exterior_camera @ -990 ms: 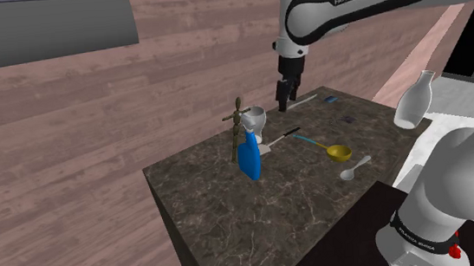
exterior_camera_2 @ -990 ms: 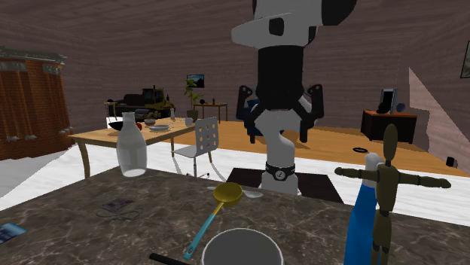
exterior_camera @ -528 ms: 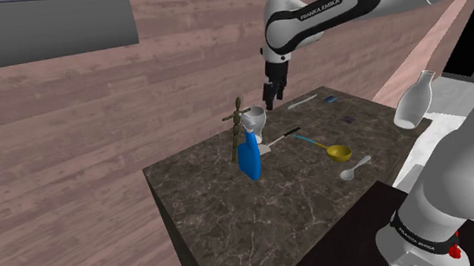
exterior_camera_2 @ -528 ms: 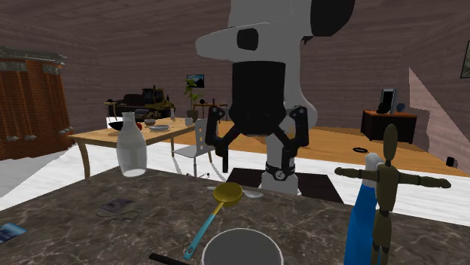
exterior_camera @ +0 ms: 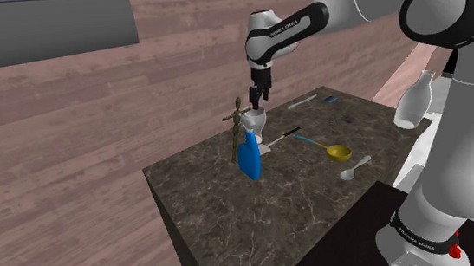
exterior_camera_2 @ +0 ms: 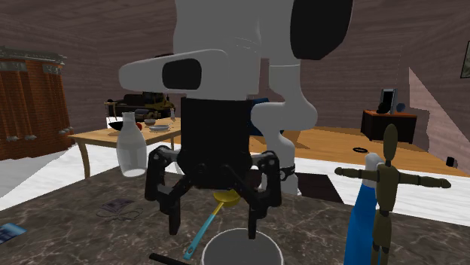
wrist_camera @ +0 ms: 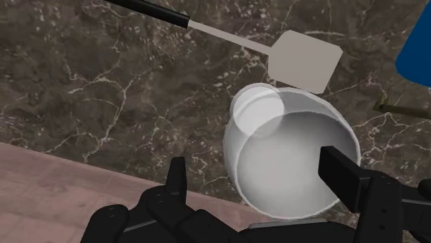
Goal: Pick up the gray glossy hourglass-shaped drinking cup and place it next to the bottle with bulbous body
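The grey glossy cup stands upright on the dark marble table, beside a blue teardrop-shaped bottle. My black gripper hangs just above the cup's rim, open. In the wrist view the cup lies between my fingers, closer to one fingertip than the other; my gripper clasps nothing. In the second exterior view my gripper stands spread over the cup's rim. A pale round-bodied bottle stands at the table's far side, also seen as the pale bottle.
A wooden mannequin stands beside the cup, right behind the blue bottle. A black-handled spatula lies close by the cup. A yellow ladle, a white spoon and small flat items lie further along. A wood-plank wall backs the table.
The arm has swung toward the shoulder view's left and come down over the cup. The fingers have stayed open. Nothing on the table has moved.
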{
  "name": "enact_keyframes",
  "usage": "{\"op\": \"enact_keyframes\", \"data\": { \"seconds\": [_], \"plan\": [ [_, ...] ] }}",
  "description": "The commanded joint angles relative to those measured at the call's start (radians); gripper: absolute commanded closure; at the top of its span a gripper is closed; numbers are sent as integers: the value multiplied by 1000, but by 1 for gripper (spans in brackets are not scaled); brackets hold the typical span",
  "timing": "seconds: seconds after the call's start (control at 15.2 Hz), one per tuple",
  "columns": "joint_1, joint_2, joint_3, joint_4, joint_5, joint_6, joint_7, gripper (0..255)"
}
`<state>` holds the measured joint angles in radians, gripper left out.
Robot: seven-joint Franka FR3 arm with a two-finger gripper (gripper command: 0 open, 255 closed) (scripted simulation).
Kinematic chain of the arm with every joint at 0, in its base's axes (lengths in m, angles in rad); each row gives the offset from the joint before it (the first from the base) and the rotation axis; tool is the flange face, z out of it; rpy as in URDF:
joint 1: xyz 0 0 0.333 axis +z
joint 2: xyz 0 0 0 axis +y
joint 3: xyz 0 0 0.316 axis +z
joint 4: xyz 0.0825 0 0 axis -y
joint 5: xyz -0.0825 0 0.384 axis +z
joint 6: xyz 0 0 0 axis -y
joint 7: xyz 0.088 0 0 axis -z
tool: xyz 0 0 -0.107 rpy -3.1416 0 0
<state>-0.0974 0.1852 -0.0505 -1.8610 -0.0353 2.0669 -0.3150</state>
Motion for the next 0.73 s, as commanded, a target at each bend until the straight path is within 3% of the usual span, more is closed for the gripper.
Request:
{"op": "enact_keyframes", "data": {
  "seconds": [0.0, 0.66],
  "plan": [
    [-4, 60, -3, 57, -2, 8, -5, 0],
    [-6, 101, -4, 9, -1, 97, -6, 0]
  ]
}}
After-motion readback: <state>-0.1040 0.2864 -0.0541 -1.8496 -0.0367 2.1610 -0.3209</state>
